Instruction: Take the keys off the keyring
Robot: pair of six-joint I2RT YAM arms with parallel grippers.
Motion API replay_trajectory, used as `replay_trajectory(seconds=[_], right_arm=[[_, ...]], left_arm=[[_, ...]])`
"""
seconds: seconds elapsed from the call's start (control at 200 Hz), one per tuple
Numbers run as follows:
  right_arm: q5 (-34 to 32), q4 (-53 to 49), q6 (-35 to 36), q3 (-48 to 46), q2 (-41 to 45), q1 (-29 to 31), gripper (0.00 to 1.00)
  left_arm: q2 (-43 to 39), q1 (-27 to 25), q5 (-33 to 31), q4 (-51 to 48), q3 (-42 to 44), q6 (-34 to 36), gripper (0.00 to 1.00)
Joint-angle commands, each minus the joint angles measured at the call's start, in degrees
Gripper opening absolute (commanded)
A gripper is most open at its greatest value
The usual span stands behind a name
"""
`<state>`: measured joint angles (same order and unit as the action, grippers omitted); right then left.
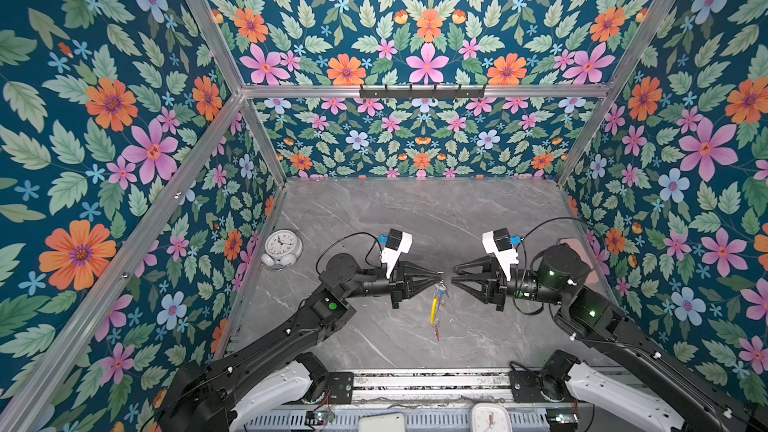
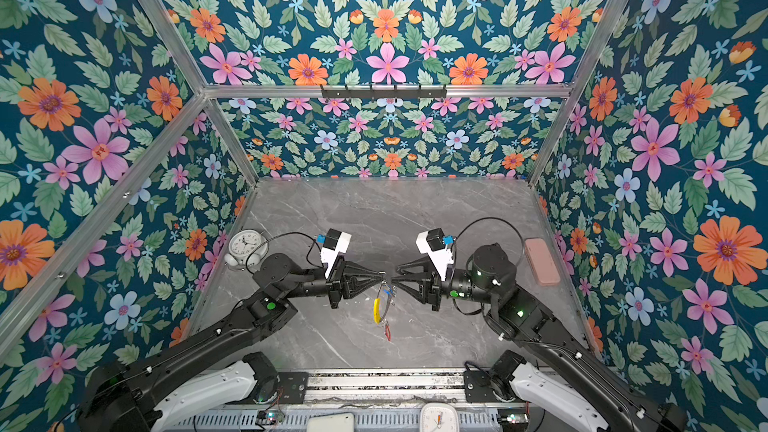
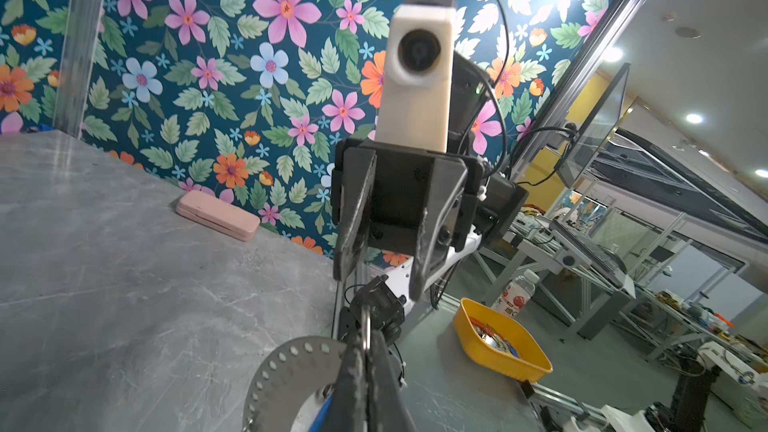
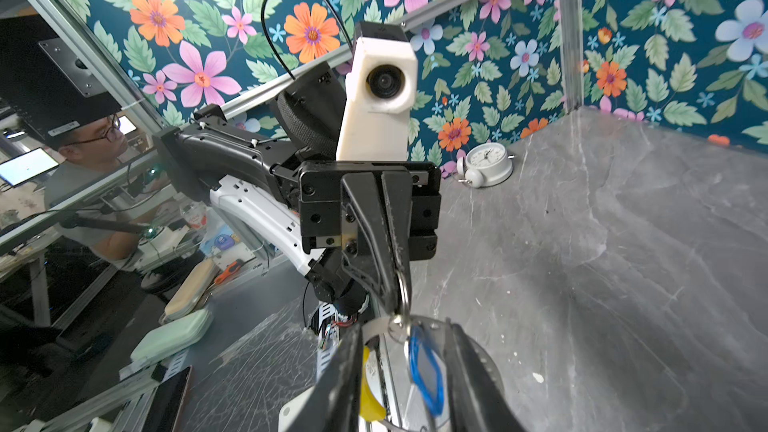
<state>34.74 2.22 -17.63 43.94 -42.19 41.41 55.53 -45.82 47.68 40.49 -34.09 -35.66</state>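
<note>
In both top views the keyring [image 1: 434, 305] [image 2: 379, 305] hangs above the table's middle, its yellow sleeve [image 1: 434, 310] [image 2: 377, 310] facing left. My left gripper [image 1: 439, 275] [image 2: 380, 275] is shut on a small silver split ring [image 3: 365, 326] at the hoop's top. The grey hoop [image 3: 282, 361] shows beside its fingers. The blue-tagged key [image 4: 422, 371] dangles loose just in front of the jaws of my right gripper [image 4: 403, 334], which stand open and apart from it. That gripper [image 1: 454, 275] faces the left one tip to tip. The red-tagged key [image 1: 436, 332] [image 2: 387, 332] hangs at the hoop's bottom.
A round white alarm clock [image 1: 282, 249] [image 4: 488, 164] stands by the left wall. A pink case [image 2: 541, 261] [image 3: 218, 216] lies along the right wall. The grey marble table [image 1: 374, 218] stretches to the back wall. A yellow tray [image 3: 498, 347] sits outside the cell.
</note>
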Motion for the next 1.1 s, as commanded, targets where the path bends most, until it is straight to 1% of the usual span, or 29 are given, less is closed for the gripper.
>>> replay_trajectory(seconds=[0.0, 0.08, 0.175, 0.37, 0.605, 0.81, 0.945, 1.095], right_arm=[[-6.7, 12.8, -6.0, -2.4, 2.1, 0.0, 0.39], [-7.6, 15.0, -7.9, -3.0, 2.2, 0.0, 0.4], [-6.2, 17.7, -9.9, -3.2, 1.1, 0.1, 0.4], [-3.9, 26.5, -15.1, -4.3, -2.4, 0.2, 0.43], [-2.9, 30.5, -16.6, -3.9, -5.4, 1.4, 0.41], [-2.6, 29.5, -15.3, -2.9, -6.9, 3.1, 0.34], [-3.0, 28.7, -14.6, -2.6, -7.0, 3.6, 0.25], [-3.1, 28.7, -14.3, -2.7, -7.0, 3.6, 0.18]], left_arm=[[-0.6, -0.1, -3.0, 7.3, 0.2, -0.7, 0.0], [-0.4, -0.1, -3.9, 10.2, 0.2, -1.2, 0.01], [0.1, -0.3, -5.0, 13.5, 0.3, -1.8, 0.01], [2.1, -0.8, -7.0, 21.8, 1.1, -4.0, 0.01], [4.8, -0.9, -8.0, 26.5, 1.4, -4.9, 0.01], [6.2, -1.0, -8.3, 28.7, 1.6, -5.7, 0.0], [6.8, -1.1, -8.6, 29.8, 1.8, -6.1, 0.0], [6.7, -1.1, -8.9, 30.0, 2.0, -6.0, 0.0]])
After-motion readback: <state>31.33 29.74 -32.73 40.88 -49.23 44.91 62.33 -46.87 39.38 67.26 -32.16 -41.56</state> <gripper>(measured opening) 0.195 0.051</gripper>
